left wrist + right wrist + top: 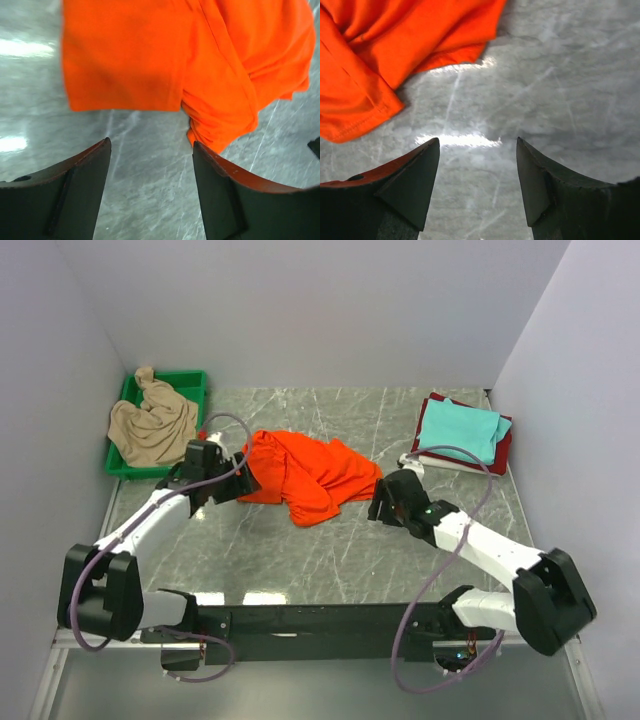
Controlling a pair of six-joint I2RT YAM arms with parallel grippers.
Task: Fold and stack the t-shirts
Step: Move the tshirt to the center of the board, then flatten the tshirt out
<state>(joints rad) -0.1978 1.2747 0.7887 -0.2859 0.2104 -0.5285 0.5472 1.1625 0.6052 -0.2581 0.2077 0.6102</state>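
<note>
A bright orange t-shirt (310, 472) lies crumpled in the middle of the marble table. My left gripper (245, 480) is open and empty at the shirt's left edge; in the left wrist view the orange cloth (165, 55) lies just beyond my gripper (151, 145). My right gripper (377, 505) is open and empty just right of the shirt; in the right wrist view the orange cloth (385, 55) lies up and left of my gripper (478, 142). A beige t-shirt (153, 425) lies bunched in a green tray. A folded teal t-shirt (458, 430) tops a stack of dark red and white ones.
The green plastic tray (190, 377) stands at the back left corner. The folded stack sits at the back right, with the dark red shirt (503, 452) at its edge. Grey walls close in the table on three sides.
</note>
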